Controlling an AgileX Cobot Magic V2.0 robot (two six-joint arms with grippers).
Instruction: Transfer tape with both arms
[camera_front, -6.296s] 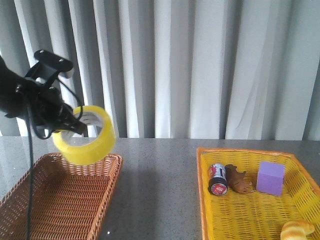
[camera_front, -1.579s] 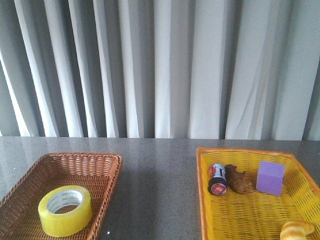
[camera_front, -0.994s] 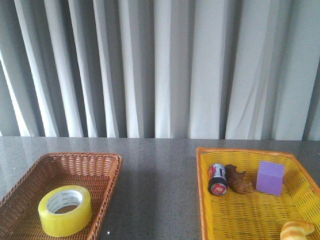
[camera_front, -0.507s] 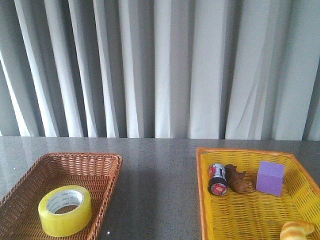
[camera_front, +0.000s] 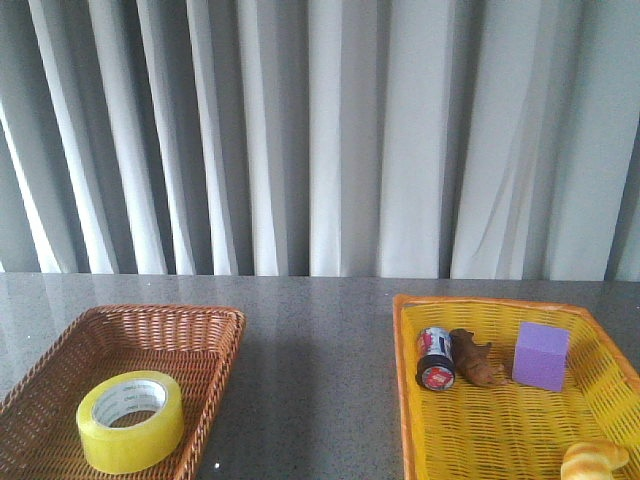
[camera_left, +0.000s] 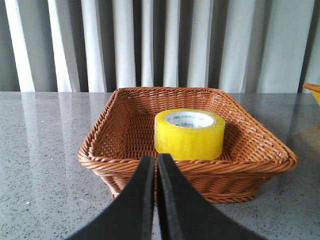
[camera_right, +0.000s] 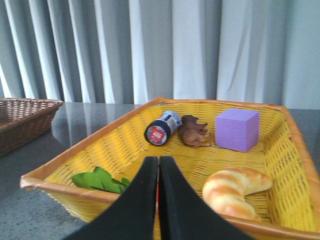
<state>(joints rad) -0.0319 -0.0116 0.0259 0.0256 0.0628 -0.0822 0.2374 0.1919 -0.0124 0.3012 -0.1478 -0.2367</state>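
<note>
The yellow tape (camera_front: 130, 422) lies flat in the brown wicker basket (camera_front: 215, 330) at the table's left, its white printed core facing up. In the left wrist view the tape (camera_left: 188, 134) sits inside the basket (camera_left: 125, 167), beyond my left gripper (camera_left: 156, 159), which is shut and empty just outside the basket's near rim. My right gripper (camera_right: 159, 161) is shut with nothing held, in front of the yellow basket (camera_right: 85, 145). Neither arm shows in the front view.
The yellow basket (camera_front: 405, 400) at the right holds a red-and-black can (camera_front: 436, 358), a brown toy animal (camera_front: 476, 360), a purple cube (camera_front: 541, 355) and a croissant (camera_front: 593, 462). A green leaf (camera_right: 98, 181) lies near its rim. Grey curtains hang behind the table.
6.3 s ago my left gripper held the tape above the brown basket. The tape now rests in the basket, and the arm has left the front view. None of the objects moved in the last 1.6 s.
</note>
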